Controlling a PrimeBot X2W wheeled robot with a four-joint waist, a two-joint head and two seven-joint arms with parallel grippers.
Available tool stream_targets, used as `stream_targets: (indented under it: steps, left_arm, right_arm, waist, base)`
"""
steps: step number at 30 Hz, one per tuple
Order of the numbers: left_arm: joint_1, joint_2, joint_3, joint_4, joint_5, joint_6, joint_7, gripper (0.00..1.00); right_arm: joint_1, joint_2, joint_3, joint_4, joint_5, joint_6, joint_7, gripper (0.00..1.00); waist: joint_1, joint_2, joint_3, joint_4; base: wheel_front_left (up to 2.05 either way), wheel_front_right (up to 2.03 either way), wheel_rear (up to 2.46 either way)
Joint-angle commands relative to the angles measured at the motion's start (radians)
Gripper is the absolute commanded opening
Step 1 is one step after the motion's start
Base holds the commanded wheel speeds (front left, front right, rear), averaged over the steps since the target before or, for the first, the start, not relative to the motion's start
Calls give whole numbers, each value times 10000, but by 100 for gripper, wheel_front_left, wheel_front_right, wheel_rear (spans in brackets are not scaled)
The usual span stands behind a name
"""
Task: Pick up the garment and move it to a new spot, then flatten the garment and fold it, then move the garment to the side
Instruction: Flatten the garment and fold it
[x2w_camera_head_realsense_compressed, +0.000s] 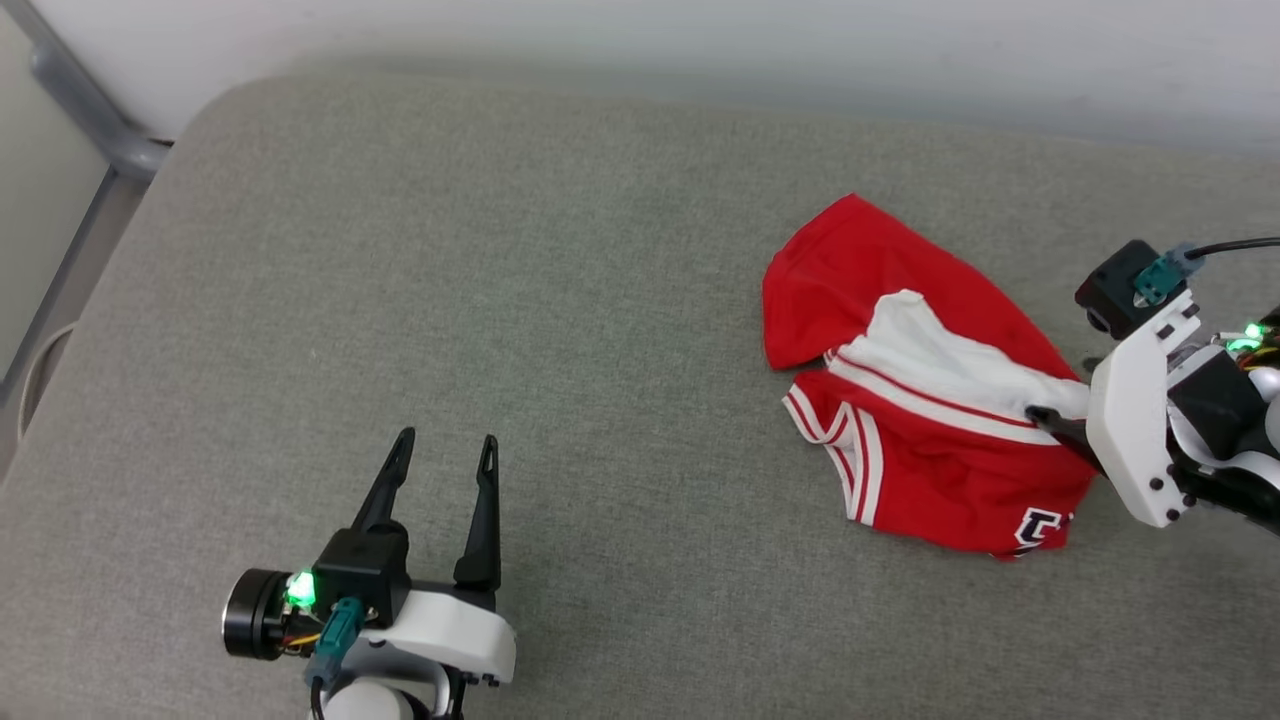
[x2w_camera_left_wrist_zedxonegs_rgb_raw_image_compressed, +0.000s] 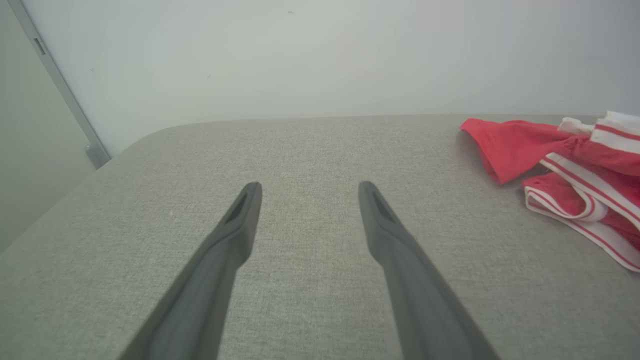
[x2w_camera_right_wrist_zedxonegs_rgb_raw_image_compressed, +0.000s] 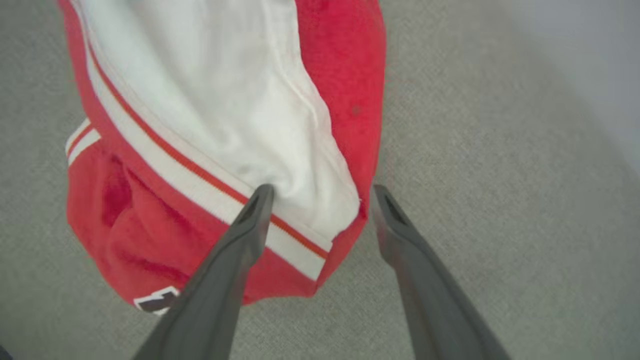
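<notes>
The garment (x2w_camera_head_realsense_compressed: 930, 480) is bright red, with a white sleeve panel (x2w_camera_head_realsense_compressed: 925, 350) and trim (x2w_camera_head_realsense_compressed: 850, 450) striped red and white; its lettering (x2w_camera_head_realsense_compressed: 1040, 525) is black outlined in white. The cushion (x2w_camera_head_realsense_compressed: 500, 250) under it is a flecked grey-green weave. The left claw (x2w_camera_head_realsense_compressed: 446, 438) and right claw (x2w_camera_right_wrist_zedxonegs_rgb_raw_image_compressed: 322, 190) have dark charcoal fingers (x2w_camera_left_wrist_zedxonegs_rgb_raw_image_compressed: 220, 260) on white and black housings, each with a green light and a teal plug (x2w_camera_head_realsense_compressed: 335, 630). The wall (x2w_camera_head_realsense_compressed: 700, 40) behind is pale grey-white
</notes>
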Motion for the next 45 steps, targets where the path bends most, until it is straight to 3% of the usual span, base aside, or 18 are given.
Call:
stream_targets:
  steps: [1,7,11,12,13,14,15,25,31,39,45]
  left_arm:
    - [-216,-22,-56,-16,-46,-15,-27,100]
    - [-547,-51,-218,30,-147,38,-27,100]
    - [-613,-60,-242,72,-193,89,-27,100]
    - [-601,-60,-231,81,-196,111,-27,100]
    - [-571,-60,-212,101,-196,126,-27,100]
    - [-571,-60,-212,101,-196,126,-27,100]
    - [-549,-63,-203,131,-188,128,-27,100]
    - [-326,-61,-91,236,-19,43,-27,100]
    - [-21,-62,21,255,71,16,-27,100]
    - [542,-62,219,175,87,66,-27,100]
    - [832,-62,162,144,-16,101,-27,100]
  right_arm:
    - [-158,-52,207,211,155,-10,115,100]
    - [97,165,1401,1210,381,-6,254,100]
    - [65,460,1874,1539,589,-4,-409,100]
    - [-72,486,1921,1557,559,-4,-688,78]
    - [-234,482,1949,1566,514,-6,-1001,23]
    - [-234,482,1949,1566,514,-6,-1001,23]
    - [-413,486,1952,1582,513,-6,-1328,0]
    - [-2008,746,1318,2138,652,-10,-4851,0]
    - [-2150,514,992,2269,341,-10,-6639,0]
    - [-93,-183,177,2060,367,-12,-7877,0]
    - [2567,-396,-1490,2582,916,-12,-8365,0]
  waist:
    - [-1,0,342,214]
    - [-1,0,831,510]
    - [-1,0,896,526]
    - [-1,0,879,503]
    - [-1,0,846,472]
    - [-1,0,846,472]
    - [-1,0,797,439]
    - [-1,0,69,130]
    - [-1,0,-404,8]
    - [-1,0,-988,-324]
    - [-1,0,-1242,-524]
  base:
    - [0,0,0]
    - [0,0,0]
    - [0,0,0]
    - [0,0,0]
    - [0,0,0]
    - [0,0,0]
    - [0,0,0]
    - [0,0,0]
    - [0,0,0]
    - [0,0,0]
    - [0,0,0]
